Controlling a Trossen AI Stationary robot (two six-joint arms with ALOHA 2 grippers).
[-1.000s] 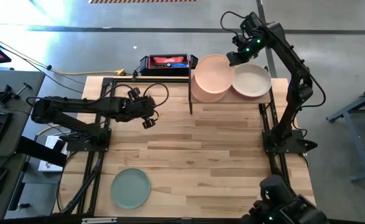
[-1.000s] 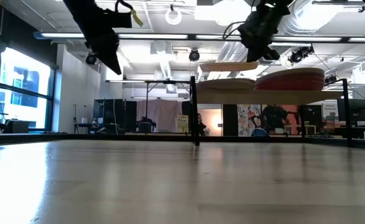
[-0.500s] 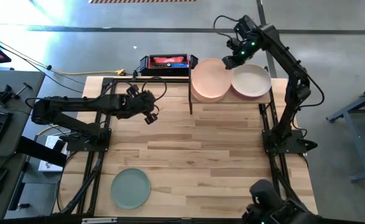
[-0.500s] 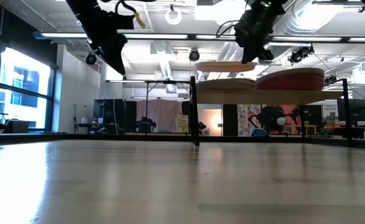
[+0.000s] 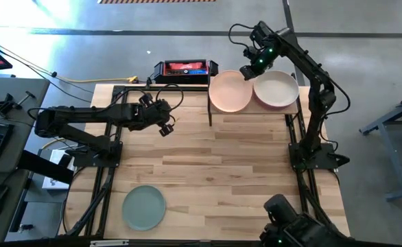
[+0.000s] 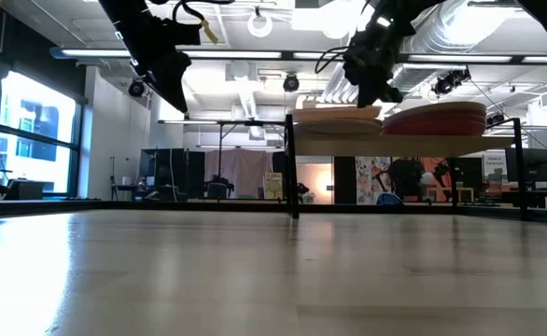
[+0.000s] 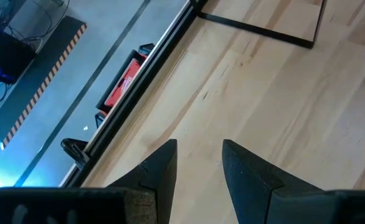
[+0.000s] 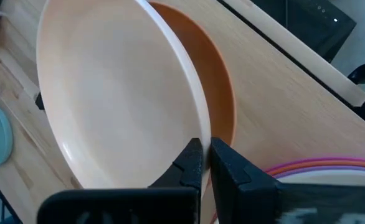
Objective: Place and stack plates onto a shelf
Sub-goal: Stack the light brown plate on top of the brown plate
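Here we see the right gripper [image 5: 245, 71] over the far left half of the shelf [image 5: 290, 104], its fingers [image 8: 192, 163] pinched together on the rim of the pale pink plate [image 5: 230, 93]. That plate sits on top of the left-hand stack; from the right wrist view an orange plate [image 8: 217, 106] lies directly under it, offset a little so a crescent shows. Beside it, touching or nearly so, the cream plate [image 5: 276, 89] tops the second stack, with purple and orange rims just visible beneath in the wrist view. The mint green plate [image 5: 144, 208] lies alone on the table's near left corner, well apart from the shelf. The left gripper [image 5: 164, 130] hovers over the table's left middle with its fingers apart and nothing between them. We judge the step in hand to be settling the pink plate onto its stack, though from the low view we cannot quite tell whether it already rests flat. To do it well, we would lower until the plate bears on the one beneath, nudge it so the rims line up, then open the fingers gently and lift straight up so the rim is not dragged toward the shelf's edge.
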